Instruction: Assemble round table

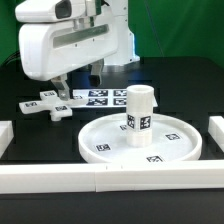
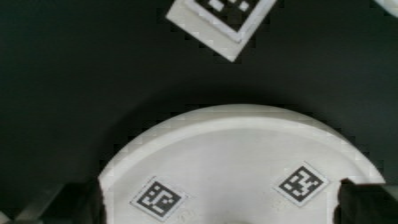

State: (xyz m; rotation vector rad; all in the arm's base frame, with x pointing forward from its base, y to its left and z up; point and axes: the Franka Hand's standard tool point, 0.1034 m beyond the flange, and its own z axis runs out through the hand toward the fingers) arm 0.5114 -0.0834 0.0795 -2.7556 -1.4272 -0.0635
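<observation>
The round rimmed disc lies flat near the table's front. The short thick cylinder leg stands upright on its middle. The cross-shaped foot piece lies on the black table at the exterior view's left. My gripper hangs over the disc's edge. In the wrist view a rounded white part of the disc with two tags fills the space between my dark fingers. My gripper is spread wide with a finger on each side. They do not touch the foot.
The marker board lies behind the disc, and its corner shows in the wrist view. White border rails run along the front, the exterior view's left and right.
</observation>
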